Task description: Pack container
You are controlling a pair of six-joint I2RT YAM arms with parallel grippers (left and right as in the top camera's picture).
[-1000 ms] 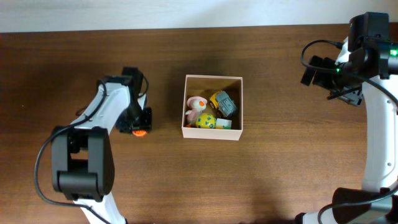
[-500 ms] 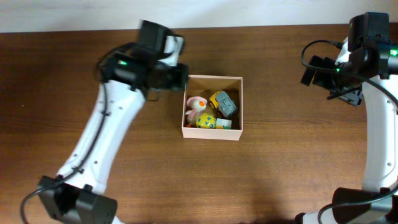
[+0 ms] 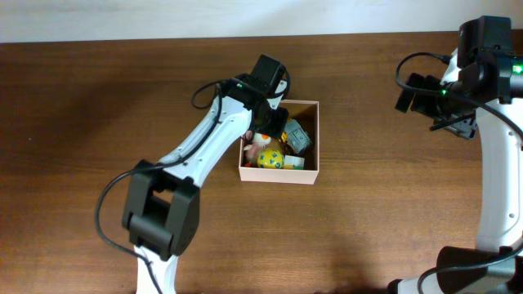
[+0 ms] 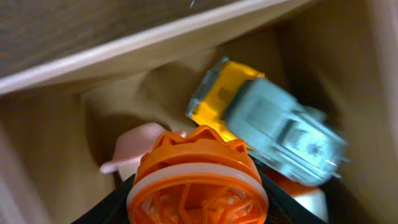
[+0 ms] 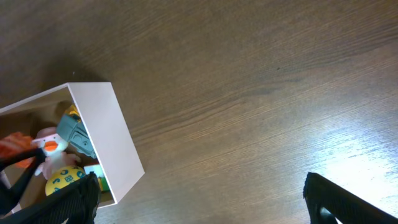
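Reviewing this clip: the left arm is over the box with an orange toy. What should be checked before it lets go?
1. Grip: ok, the left gripper is shut on the orange toy.
2. Position: ok, the toy hangs over the inside of the box.
3. Bare floor beneath: not ok, the pink toy and the truck lie right below.
4. Drop height: ok, the toy is low, just above the things in the box.
5. Other arm: ok, the right gripper is open, well clear of the box.
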